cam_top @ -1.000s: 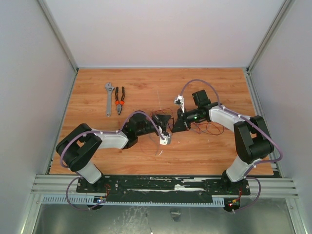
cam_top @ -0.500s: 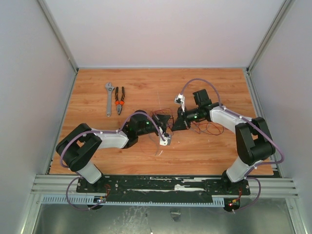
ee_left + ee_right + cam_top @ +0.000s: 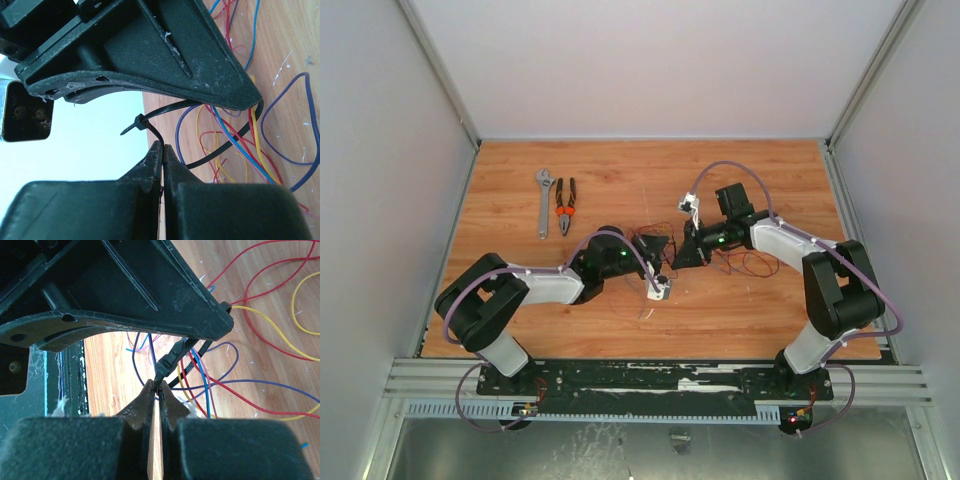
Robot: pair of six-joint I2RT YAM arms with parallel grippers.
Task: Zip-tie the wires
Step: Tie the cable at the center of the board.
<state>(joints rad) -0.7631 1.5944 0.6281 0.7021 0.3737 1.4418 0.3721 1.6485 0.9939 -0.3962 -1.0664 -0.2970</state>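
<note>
From above, the left pincer [image 3: 658,246] and right pincer [image 3: 680,250] meet nose to nose mid-bench [image 3: 620,170], over the wires [image 3: 745,262]. In the left wrist view, the left pincer [image 3: 162,150] is pinched together on the zip tie [image 3: 141,122] just below its head, and the loop runs round several wires [image 3: 225,145]. In the right wrist view, the right pincer [image 3: 159,386] is likewise clamped on the zip tie [image 3: 169,359]. To cinch well, I judge one side should steady the head while the other draws the tail straight through, keeping every strand inside.
</note>
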